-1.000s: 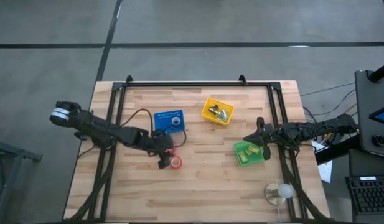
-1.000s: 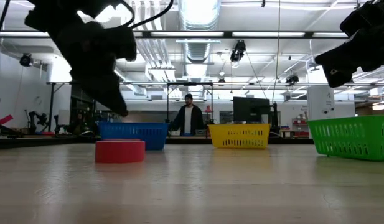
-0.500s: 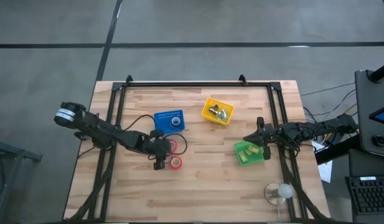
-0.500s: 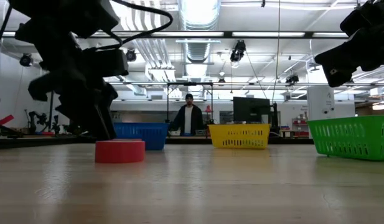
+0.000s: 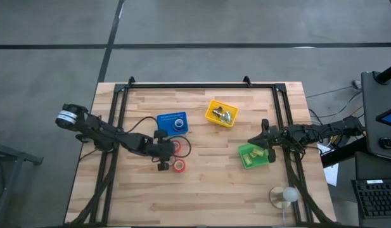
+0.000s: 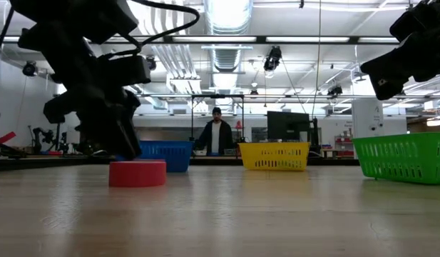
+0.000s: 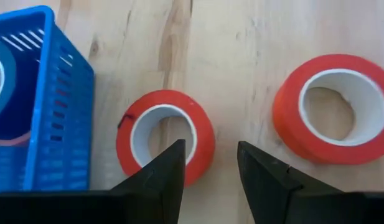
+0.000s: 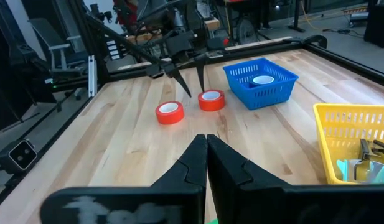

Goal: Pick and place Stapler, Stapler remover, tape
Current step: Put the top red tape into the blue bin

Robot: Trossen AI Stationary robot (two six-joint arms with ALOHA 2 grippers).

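The left gripper, jaws parted, is straddling the red tape roll's rim; being light and stiff, it suits a wall pinch.

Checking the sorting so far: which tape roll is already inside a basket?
The blue-and-red tape roll, lying in the blue basket. Both red rolls lie on the table.

The counter is pale wood with darker grain streaks and a black frame along its edges. Two tape rolls are red with white cores. A third tape roll, blue with a pale centre, lies in a bright blue slatted basket. The yellow basket holds silvery metal pieces. The green basket is vivid green near the counter's right edge. Both arms are black.
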